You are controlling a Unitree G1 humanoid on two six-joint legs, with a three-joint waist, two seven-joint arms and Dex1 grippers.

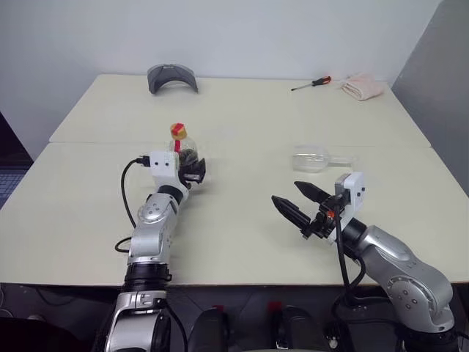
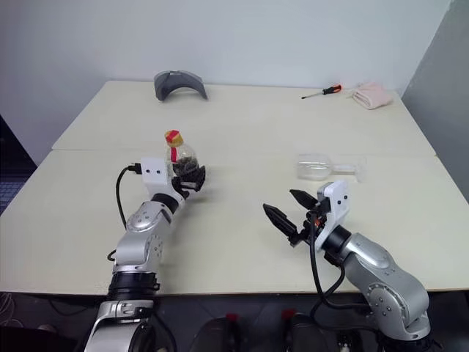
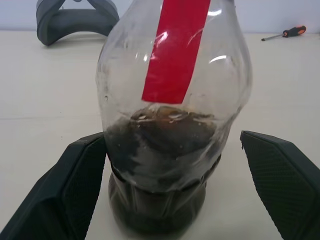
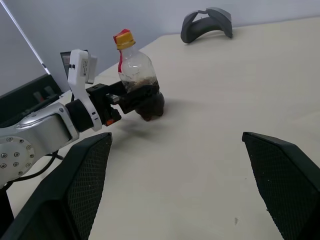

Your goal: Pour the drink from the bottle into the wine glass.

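From up high, I see one small clear plastic bottle with a yellow cap and red strip (image 1: 180, 144) standing on the pale table (image 1: 242, 242), and my left gripper (image 1: 193, 172) is around its bottom part with the fingers spread wide, not squeezing yet. One clear wine glass (image 1: 316, 159) is lying on its side, well apart, over by my right gripper (image 1: 299, 202), which waits with its fingers spread and nothing in them. In the left wrist view, the bottle sits right between my two black fingers (image 3: 65, 195), and the dark brown drink (image 3: 160, 165) fills only the bottom. In the right wrist view, I see the bottle and the left gripper across the table. I think I am at the grab step. Next I should close on the bottle, and the glass needs standing up.
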